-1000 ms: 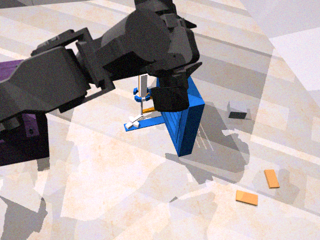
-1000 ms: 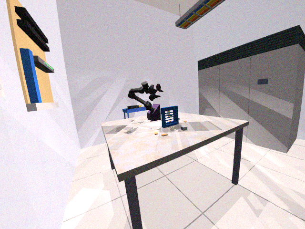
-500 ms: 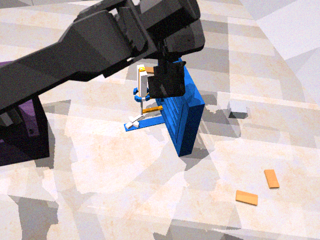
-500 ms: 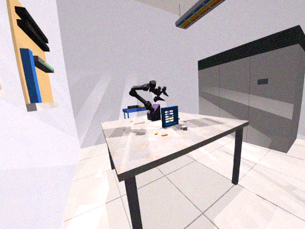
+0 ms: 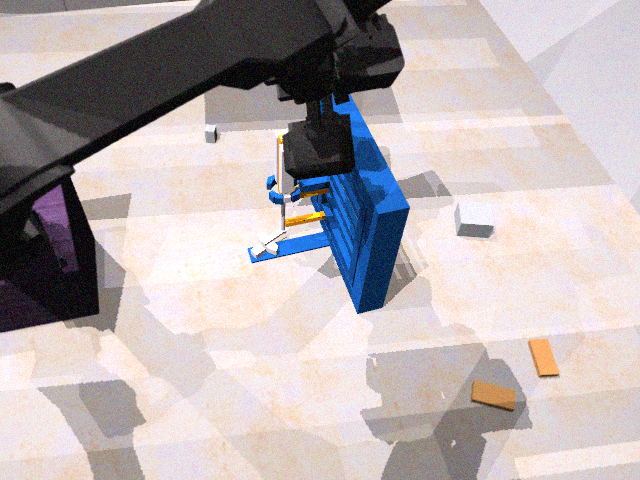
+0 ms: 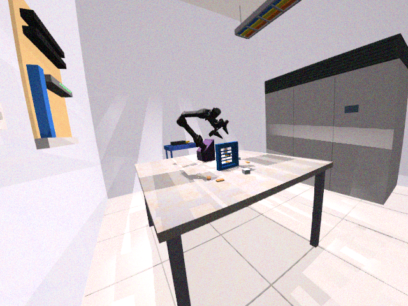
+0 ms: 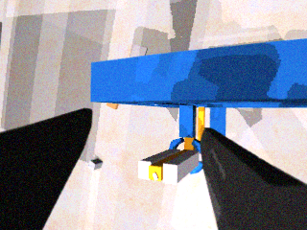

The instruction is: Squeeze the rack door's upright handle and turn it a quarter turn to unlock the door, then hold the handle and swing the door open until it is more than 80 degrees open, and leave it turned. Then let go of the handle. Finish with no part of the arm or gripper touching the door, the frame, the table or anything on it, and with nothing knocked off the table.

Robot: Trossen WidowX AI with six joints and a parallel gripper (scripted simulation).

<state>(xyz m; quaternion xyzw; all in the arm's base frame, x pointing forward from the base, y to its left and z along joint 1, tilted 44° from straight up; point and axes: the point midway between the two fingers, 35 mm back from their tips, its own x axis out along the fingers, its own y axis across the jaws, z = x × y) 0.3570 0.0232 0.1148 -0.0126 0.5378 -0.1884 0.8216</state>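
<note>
Fingers [image 6: 225, 133] apart, nothing btwn, above the blue frame [image 5: 393, 242] [image 6: 218, 157] [image 7: 139, 79]. White handle [image 5: 285, 173] [image 7: 179, 169] upright, lower centre of wrist view. Prob. approach step: centre handle btwn tips, match its angle, descend straight w/o bumping frame, then squeeze.

On your pale, mottled bench [image 5: 180, 428] [image 6: 184, 197] [image 7: 125, 206], you can count 3 flat, orange rectangular blocks [image 5: 493, 395] [image 6: 219, 180] [image 7: 112, 105], 1 larger pale grey block [image 5: 474, 222] [image 6: 245, 171] and 1 small grey cube [image 5: 210, 133] [image 7: 95, 163]. You also have 1 upright blue rack frame [image 5: 385, 242] [image 6: 217, 158] [image 7: 139, 81] there. Beyond it, you see 1 tall grey cabinet [image 6: 306, 108] and 1 long, hanging ceiling light [image 6: 266, 18].
</note>
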